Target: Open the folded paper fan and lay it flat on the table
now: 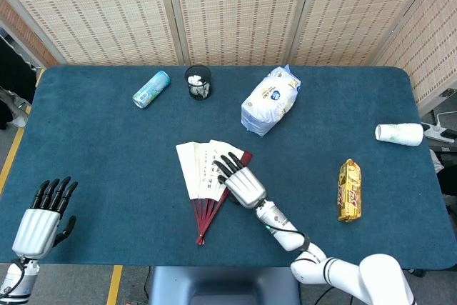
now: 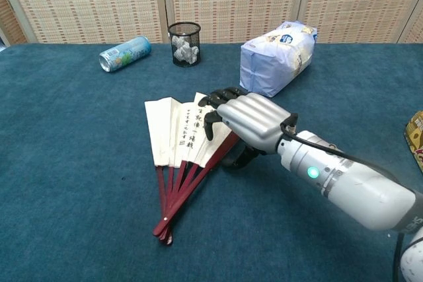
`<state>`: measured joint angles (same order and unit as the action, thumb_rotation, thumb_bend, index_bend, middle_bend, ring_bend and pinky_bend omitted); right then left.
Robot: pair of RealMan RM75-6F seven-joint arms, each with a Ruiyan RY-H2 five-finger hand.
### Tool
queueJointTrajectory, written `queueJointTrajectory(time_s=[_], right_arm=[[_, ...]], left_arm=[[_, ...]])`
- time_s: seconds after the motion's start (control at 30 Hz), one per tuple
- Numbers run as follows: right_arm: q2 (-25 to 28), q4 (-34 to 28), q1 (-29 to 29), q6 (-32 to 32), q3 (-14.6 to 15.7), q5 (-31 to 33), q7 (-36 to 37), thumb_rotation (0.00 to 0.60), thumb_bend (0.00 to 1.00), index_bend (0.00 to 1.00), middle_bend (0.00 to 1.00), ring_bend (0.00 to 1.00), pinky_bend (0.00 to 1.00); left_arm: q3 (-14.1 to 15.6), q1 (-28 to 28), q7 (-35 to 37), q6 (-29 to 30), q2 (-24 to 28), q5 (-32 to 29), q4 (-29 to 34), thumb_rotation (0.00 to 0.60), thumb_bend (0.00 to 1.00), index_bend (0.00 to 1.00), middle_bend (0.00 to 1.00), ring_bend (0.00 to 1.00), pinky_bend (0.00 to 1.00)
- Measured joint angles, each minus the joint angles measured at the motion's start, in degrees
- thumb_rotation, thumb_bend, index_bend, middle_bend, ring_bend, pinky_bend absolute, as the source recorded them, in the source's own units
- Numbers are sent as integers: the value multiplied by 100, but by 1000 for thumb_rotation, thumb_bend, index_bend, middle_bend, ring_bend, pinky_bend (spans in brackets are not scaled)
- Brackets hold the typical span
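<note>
The paper fan (image 1: pixel 203 168) (image 2: pixel 170 135) lies partly spread on the blue table (image 1: pixel 107 148), white leaves up, its dark red ribs meeting at a pivot near the front edge. My right hand (image 1: pixel 241 180) (image 2: pixel 250 122) is palm down over the fan's right side, covering the red outer rib, with the fingers (image 2: pixel 218 100) spread on the paper and the thumb low beside the rib. Whether it presses the fan I cannot tell. My left hand (image 1: pixel 43 216) hovers open at the table's front left corner, far from the fan, seen in the head view only.
A can (image 1: pixel 151 88) (image 2: pixel 124 53) lies at the back left beside a black mesh cup (image 1: pixel 198 81) (image 2: pixel 184 43). A white bag (image 1: pixel 270 100) (image 2: pixel 274 57) sits behind the fan. A yellow snack bar (image 1: pixel 349 190) and a white roll (image 1: pixel 400 133) lie at the right.
</note>
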<state>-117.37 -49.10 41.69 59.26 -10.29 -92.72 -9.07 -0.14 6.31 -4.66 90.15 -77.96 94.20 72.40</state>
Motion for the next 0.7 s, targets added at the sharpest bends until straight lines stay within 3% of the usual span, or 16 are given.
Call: queueJointTrajectory(time_s=[0.37,0.53,0.7], right_arm=[[-456,630,214,-114,35,156,-15,600,238,461,92,0,0],[-763,1169,306,-160,13,298,208,600,555,507,121,0,0],[-923,1417,501,-131,-101,415,375,600,661,573,156,0,0]], left_arm=[[-66,-17,101,157,28,-22,-42,600,433,39,0,0,71],[-15,9,151,216,24,149,-148,600,474,67,0,0,68],[3,25,205,260,-13,173,-260,600,475,68,0,0,68]])
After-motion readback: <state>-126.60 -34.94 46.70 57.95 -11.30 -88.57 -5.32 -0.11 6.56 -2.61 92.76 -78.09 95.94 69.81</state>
